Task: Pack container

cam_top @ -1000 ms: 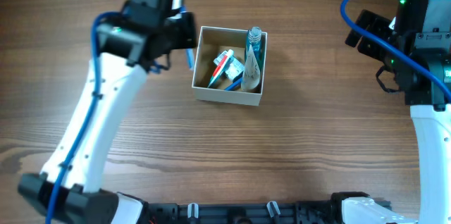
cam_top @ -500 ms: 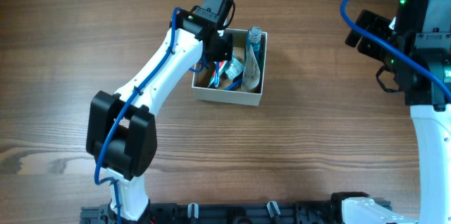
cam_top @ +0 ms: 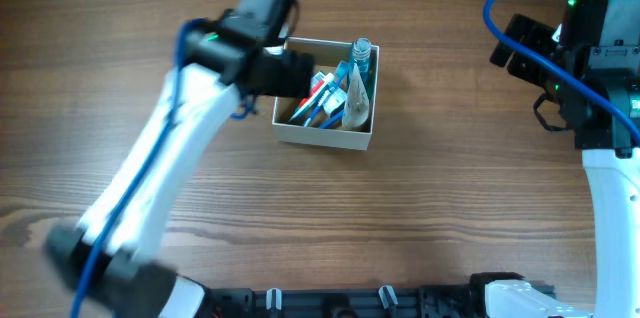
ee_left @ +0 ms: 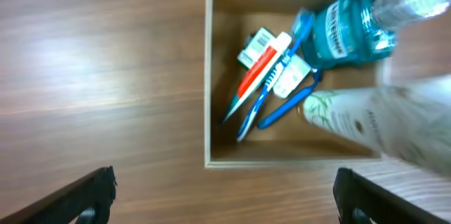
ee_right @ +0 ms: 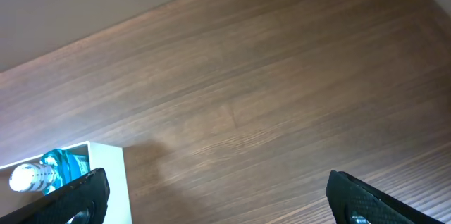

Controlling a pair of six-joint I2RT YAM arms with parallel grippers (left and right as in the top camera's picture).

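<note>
The container (cam_top: 325, 135), a square white-walled box with a tan inside, stands at the table's middle. It holds a blue mouthwash bottle (ee_left: 349, 30), a red and white toothpaste (ee_left: 261, 69), blue toothbrushes (ee_left: 271, 94) and a pale tube (ee_left: 380, 122). My left gripper (ee_left: 225, 196) hangs open above the container's left edge (ee_left: 208, 76), with nothing between its fingers. In the overhead view the left gripper (cam_top: 292, 71) is blurred. My right gripper (ee_right: 218, 199) stands open and empty far to the right, with the container's wall (ee_right: 106, 182) at its lower left.
Bare brown wood table (cam_top: 450, 188) lies all round the box. The right arm (cam_top: 590, 48) stands at the right edge, with a blue cable looping above it. A black rail (cam_top: 330, 303) runs along the front edge.
My left gripper has opened over the box, and the blue toothbrush it carried now lies inside. The left arm has swung back towards the left. The right arm has not moved.
</note>
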